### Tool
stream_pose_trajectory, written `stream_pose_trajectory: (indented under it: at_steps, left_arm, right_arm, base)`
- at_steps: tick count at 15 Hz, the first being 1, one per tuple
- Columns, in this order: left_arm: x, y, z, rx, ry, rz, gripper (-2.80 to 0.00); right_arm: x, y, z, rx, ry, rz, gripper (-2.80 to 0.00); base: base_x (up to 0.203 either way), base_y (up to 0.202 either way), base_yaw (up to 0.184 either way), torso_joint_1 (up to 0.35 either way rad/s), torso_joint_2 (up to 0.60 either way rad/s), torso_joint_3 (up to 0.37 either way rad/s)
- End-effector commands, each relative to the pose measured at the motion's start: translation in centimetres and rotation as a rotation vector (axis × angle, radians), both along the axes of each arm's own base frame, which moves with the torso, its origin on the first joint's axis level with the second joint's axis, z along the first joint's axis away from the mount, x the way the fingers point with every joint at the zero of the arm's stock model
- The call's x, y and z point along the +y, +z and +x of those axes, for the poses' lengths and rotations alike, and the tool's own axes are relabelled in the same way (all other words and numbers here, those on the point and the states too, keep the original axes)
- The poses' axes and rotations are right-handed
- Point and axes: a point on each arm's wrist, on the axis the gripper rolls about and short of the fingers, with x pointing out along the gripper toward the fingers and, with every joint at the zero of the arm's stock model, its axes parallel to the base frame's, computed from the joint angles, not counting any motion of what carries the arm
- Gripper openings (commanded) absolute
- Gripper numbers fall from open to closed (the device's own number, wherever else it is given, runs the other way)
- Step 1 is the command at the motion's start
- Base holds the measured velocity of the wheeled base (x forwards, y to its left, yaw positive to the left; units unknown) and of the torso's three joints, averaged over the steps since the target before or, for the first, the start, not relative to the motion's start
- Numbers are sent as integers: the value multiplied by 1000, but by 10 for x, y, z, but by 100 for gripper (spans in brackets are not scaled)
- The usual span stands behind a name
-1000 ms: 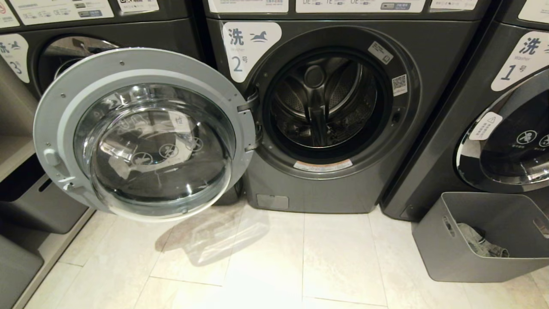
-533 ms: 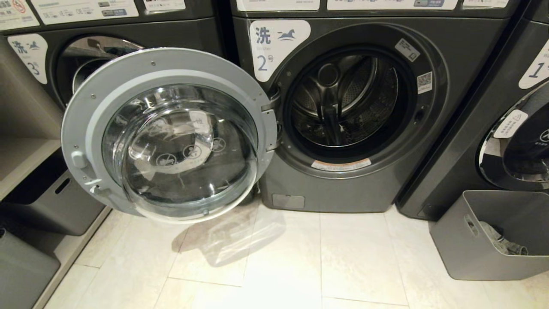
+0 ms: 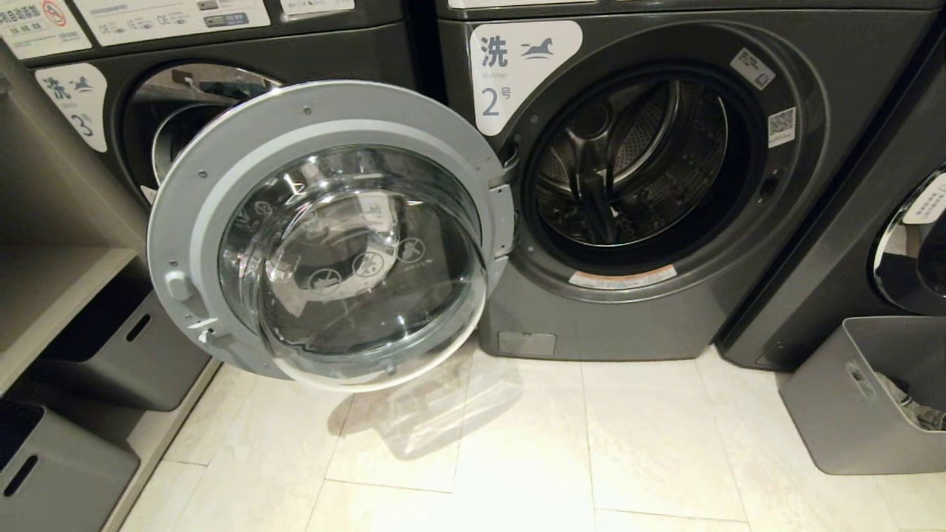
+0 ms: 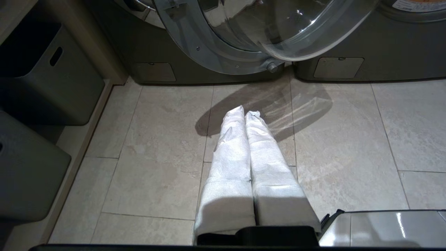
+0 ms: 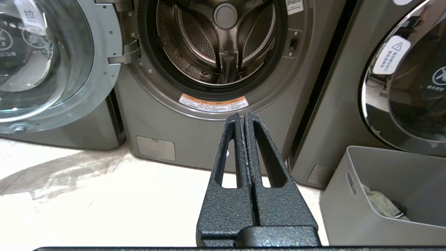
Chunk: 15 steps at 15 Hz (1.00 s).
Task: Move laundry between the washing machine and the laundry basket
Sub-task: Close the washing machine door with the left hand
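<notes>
Pale beige floor (image 3: 628, 443) of large square tiles with thin grout lines, brightly lit from above. A soft shadow (image 3: 421, 414) with glassy glints lies on the tiles. On the left, a light wooden shelf unit (image 3: 44, 295) holds dark grey bins (image 3: 126, 355), one on the lower shelf and another (image 3: 52, 473) nearer below it. White printed labels (image 3: 170, 15) run along the top.

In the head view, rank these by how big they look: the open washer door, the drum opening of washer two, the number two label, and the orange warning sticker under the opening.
1. Open washer door, though it swings nearer the camera.
2. Drum opening.
3. Number two label.
4. Orange warning sticker.
</notes>
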Motion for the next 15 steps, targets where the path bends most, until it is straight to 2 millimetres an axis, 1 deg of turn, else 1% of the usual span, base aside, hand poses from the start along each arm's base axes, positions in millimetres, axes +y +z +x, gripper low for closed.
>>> stream_pose_trajectory:
  at_steps: [1, 11, 15]
  left_arm:
    - [0, 0, 0, -2, -1, 1, -280]
    - [0, 0, 0, 0, -2, 6, -280]
    - [0, 0, 0, 0, -2, 4, -280]
  right_arm:
    - [0, -11, 4, 37, 0, -2, -280]
    - [0, -11, 4, 39, 0, -2, -280]
    - [0, -11, 4, 37, 0, -3, -280]
  base:
    - [0, 64, 8, 0, 0, 2]
    - [-1, -4, -1, -2, -1, 2]
    - [169, 0, -1, -1, 6, 4]
